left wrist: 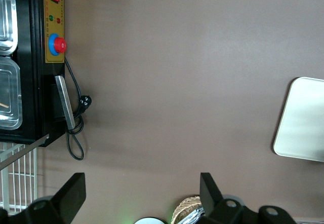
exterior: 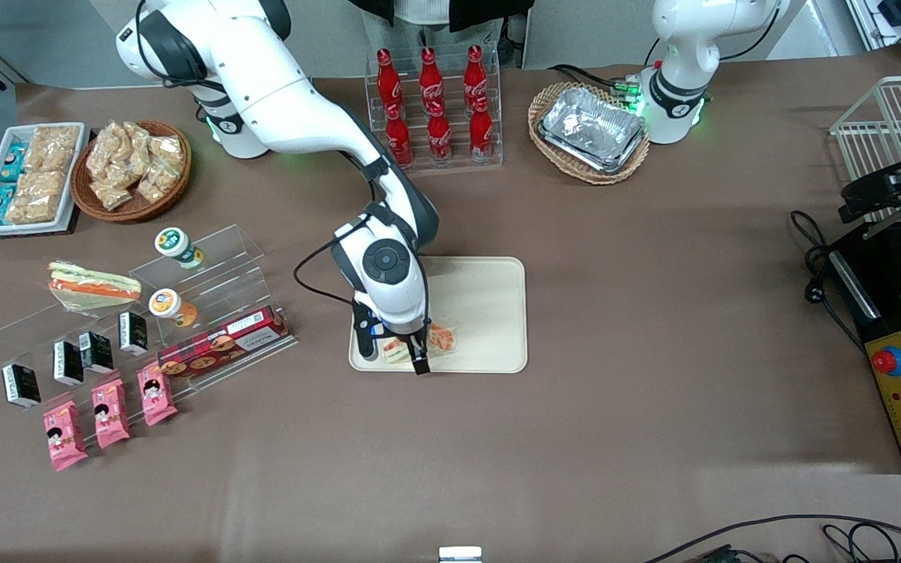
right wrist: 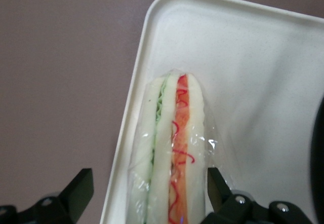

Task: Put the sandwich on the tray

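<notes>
The wrapped sandwich (exterior: 441, 338) lies on the cream-beige tray (exterior: 489, 305), close to the tray's rim nearest the front camera and toward the working arm's end. My right gripper (exterior: 407, 353) is low over it. In the right wrist view the sandwich (right wrist: 174, 153) shows white bread with green and orange-red layers, standing on edge on the tray (right wrist: 253, 77). My gripper (right wrist: 149, 191) is open, its fingers astride the sandwich. One finger is near the wrap, the other is well apart from it. The tray's corner also shows in the left wrist view (left wrist: 304, 122).
A second wrapped sandwich (exterior: 93, 283) sits on the clear acrylic shelf (exterior: 208, 313) with cups, small cartons, a biscuit box and pink snack packets (exterior: 110, 410). Cola bottles (exterior: 435, 109) and a basket of foil trays (exterior: 591, 129) stand farther from the front camera. A black machine (exterior: 900, 328) sits at the parked arm's end.
</notes>
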